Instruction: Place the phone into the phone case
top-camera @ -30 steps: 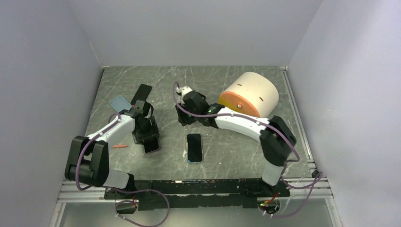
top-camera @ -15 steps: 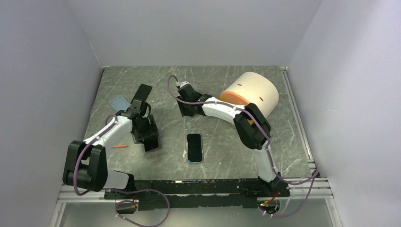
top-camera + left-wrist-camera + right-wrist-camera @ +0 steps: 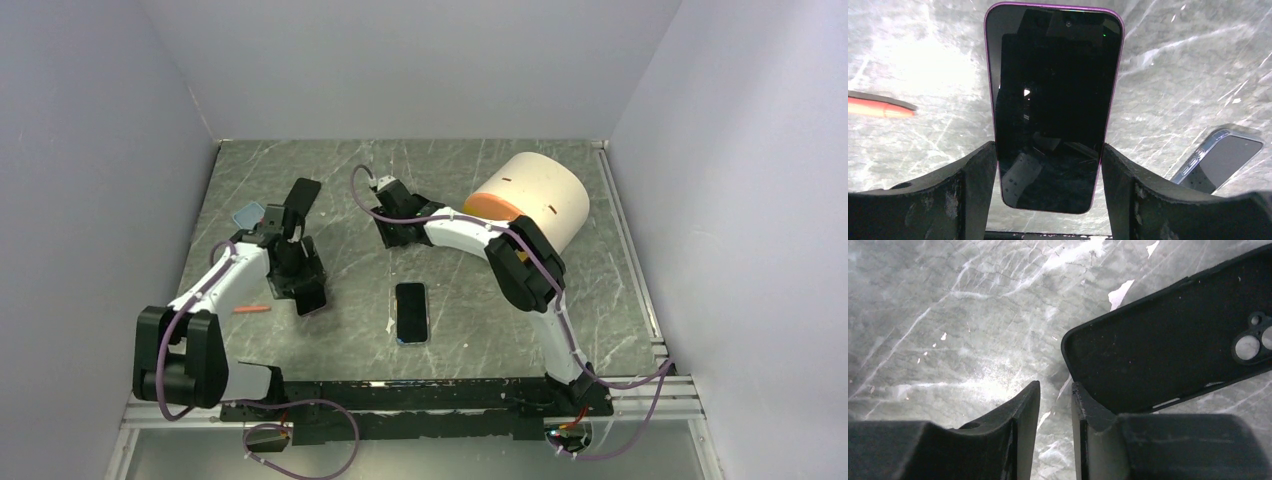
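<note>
Grey marbled tabletop (image 3: 470, 335) carries both arms in the top view. The left gripper (image 3: 303, 288), at the near left, clasps a slim purple-rimmed phone with a black glass face (image 3: 314, 300) just above the table. The right gripper (image 3: 390, 236) hangs low at the far centre. In front of the right gripper lies a second dark phone in a bluish cover (image 3: 410, 312). A thin orange pen (image 3: 251, 310) lies at the left.

From the left wrist, both fingers press the purple-rimmed phone's long edges at its lower end, with the screen toward the camera. This likely leaves most of its body free to slide into a shell.

From the right wrist, a soft black phone case with round lens cut-outs (image 3: 1168, 355) lies hollow side up, seemingly ready to receive the phone. The jaws stand a narrow slot apart with bare table showing between them, and one finger sits against the case's end. No brand or writing is legible anywhere.
</note>
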Robot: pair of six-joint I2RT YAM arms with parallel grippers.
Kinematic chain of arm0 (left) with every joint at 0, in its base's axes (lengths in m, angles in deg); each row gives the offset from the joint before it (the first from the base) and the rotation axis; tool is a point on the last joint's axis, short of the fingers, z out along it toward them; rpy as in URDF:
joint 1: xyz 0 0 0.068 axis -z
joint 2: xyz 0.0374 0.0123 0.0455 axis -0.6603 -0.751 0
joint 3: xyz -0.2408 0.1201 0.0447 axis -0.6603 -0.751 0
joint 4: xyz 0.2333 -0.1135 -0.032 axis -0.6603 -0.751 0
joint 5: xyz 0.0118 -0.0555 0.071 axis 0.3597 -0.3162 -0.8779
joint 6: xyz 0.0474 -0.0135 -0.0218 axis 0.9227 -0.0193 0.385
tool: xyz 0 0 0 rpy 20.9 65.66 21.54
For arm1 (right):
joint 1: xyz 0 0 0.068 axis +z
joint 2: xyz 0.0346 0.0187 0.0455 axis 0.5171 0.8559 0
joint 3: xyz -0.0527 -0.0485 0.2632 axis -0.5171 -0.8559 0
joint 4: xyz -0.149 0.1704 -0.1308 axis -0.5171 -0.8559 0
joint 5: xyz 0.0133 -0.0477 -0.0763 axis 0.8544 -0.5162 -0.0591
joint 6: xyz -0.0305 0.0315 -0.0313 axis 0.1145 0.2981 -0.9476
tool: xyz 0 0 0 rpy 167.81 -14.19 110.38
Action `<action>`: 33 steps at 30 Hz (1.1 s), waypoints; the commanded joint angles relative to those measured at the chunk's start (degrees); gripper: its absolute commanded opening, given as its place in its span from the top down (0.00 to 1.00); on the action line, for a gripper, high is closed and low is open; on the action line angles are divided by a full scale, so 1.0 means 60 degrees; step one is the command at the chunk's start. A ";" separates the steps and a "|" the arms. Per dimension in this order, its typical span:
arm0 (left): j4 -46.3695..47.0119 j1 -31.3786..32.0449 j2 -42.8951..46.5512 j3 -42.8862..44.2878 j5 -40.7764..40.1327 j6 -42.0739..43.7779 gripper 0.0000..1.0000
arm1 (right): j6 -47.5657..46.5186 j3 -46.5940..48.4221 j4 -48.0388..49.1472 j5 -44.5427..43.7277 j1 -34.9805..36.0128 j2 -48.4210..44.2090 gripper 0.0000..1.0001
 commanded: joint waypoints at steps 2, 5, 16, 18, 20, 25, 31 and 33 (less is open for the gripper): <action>-0.0237 -0.0674 0.0536 0.0699 0.0434 0.0483 0.59 | -0.0709 -0.0228 0.0849 0.0371 -0.0007 0.0090 0.70; -0.0323 -0.0997 0.0625 0.0828 0.0606 0.0676 0.59 | -0.0924 -0.0410 0.1065 0.0201 0.0030 -0.0052 0.70; -0.0358 -0.1379 0.0779 0.0808 0.0909 0.0983 0.59 | -0.1283 0.0165 0.0812 -0.0015 -0.0072 -0.0713 0.69; -0.0355 -0.1379 0.0727 0.0837 0.0938 0.0989 0.59 | -0.1381 0.0379 0.0626 -0.0110 -0.0117 -0.0575 0.66; -0.0357 -0.1379 0.0720 0.0839 0.0942 0.1003 0.59 | -0.1462 0.0514 0.0453 -0.0286 -0.0108 -0.0394 0.64; -0.0328 -0.1665 0.0730 0.0824 0.0926 0.1043 0.59 | -0.1518 0.0285 0.0730 -0.0311 -0.0179 -0.0242 0.64; -0.0407 -0.1922 0.0636 0.0956 0.1045 0.1191 0.59 | -0.1521 0.0415 0.0708 0.0055 -0.0321 0.0082 0.64; -0.0388 -0.1999 0.0686 0.0929 0.1092 0.1207 0.59 | -0.1517 0.0357 0.0773 0.0305 -0.0321 0.0132 0.64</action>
